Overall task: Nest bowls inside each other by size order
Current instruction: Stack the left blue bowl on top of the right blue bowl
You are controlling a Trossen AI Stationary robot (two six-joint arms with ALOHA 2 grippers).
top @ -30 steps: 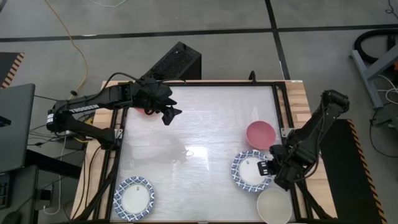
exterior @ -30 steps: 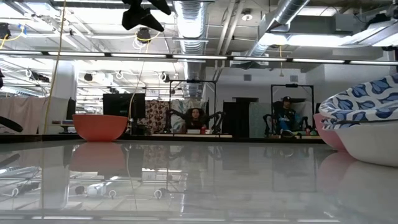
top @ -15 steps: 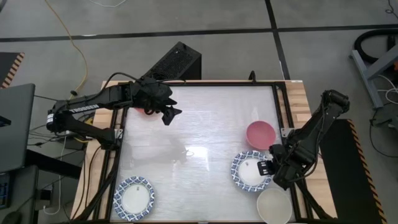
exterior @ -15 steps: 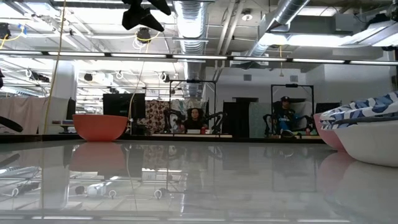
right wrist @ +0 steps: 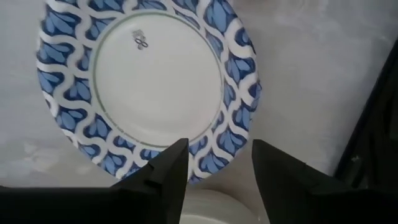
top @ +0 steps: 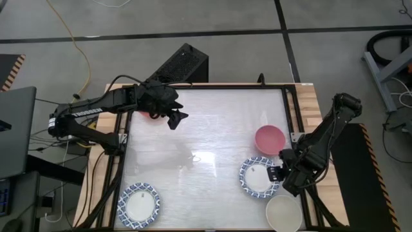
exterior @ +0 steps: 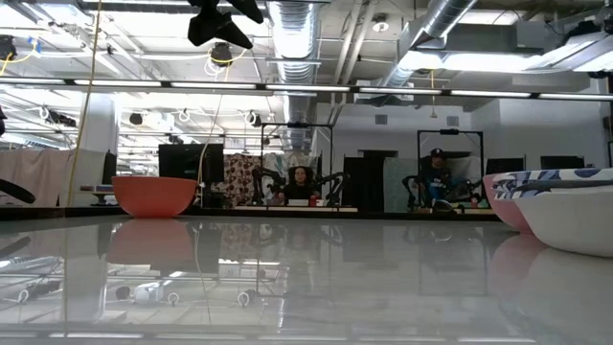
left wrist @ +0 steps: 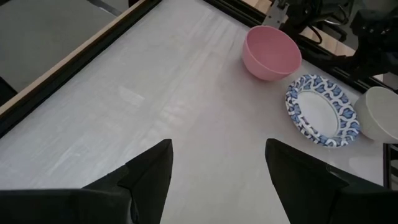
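A blue-rimmed white bowl (top: pixel 258 178) rests level on its base at the table's right. My right gripper (top: pixel 275 173) is open beside it. In the right wrist view its fingers (right wrist: pixel 169 171) stand apart on either side of the bowl's rim (right wrist: pixel 214 155), touching nothing. A pink bowl (top: pixel 269 138) sits just beyond it, and a cream bowl (top: pixel 283 213) sits nearer the front edge. A second blue-rimmed bowl (top: pixel 140 205) sits at the front left. My left gripper (top: pixel 174 119) hangs open, high at the far left, beside a red bowl (exterior: pixel 153 195) that the arm partly hides from above.
A black frame (top: pixel 291 122) runs along the table's edges, close to the right arm. A black box (top: pixel 183 64) stands beyond the far edge. Bare tabletop (top: pixel 206 148) lies across the middle. People sit in the room behind the table.
My right gripper has opened and let go of the blue-rimmed bowl. The bowl, tilted with one side raised a second ago, has dropped level onto the table. The arm has stayed where it was.
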